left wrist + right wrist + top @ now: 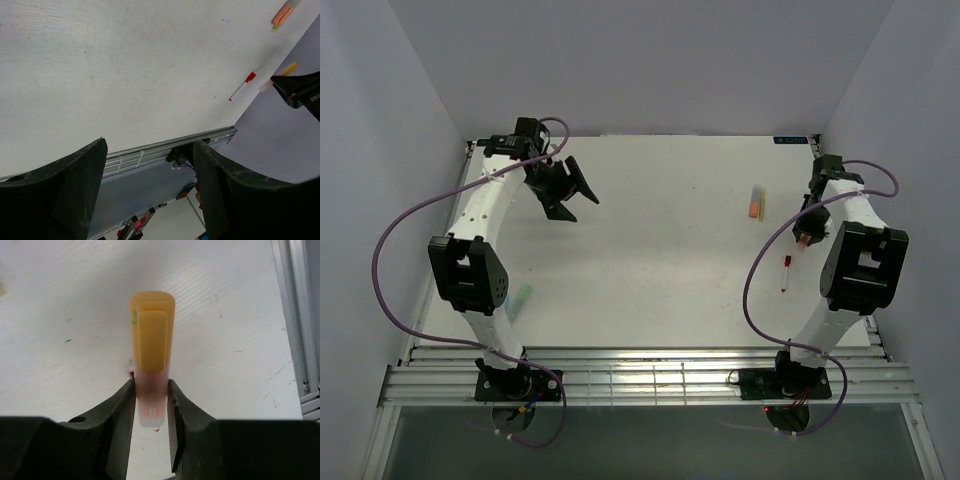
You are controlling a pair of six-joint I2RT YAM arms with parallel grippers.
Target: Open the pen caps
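Observation:
My right gripper [807, 238] is shut on a pale pink highlighter [151, 400] with a yellow-orange cap [151, 332], held above the table at the right. The cap sits on the highlighter and points away from the jaws [151, 386]. It also shows in the left wrist view [281, 74]. A slim white pen with a red cap [785, 272] lies on the table just left of that gripper, also in the left wrist view [242, 86]. My left gripper [572, 200] is open and empty at the far left, its fingers [95, 165] wide apart above the table.
Orange and yellowish highlighters [757, 202] lie side by side at the back right, also in the left wrist view [282, 15]. A pale teal pen [523, 296] lies beside the left arm. A slatted metal rail [650, 375] runs along the near edge. Walls enclose the table.

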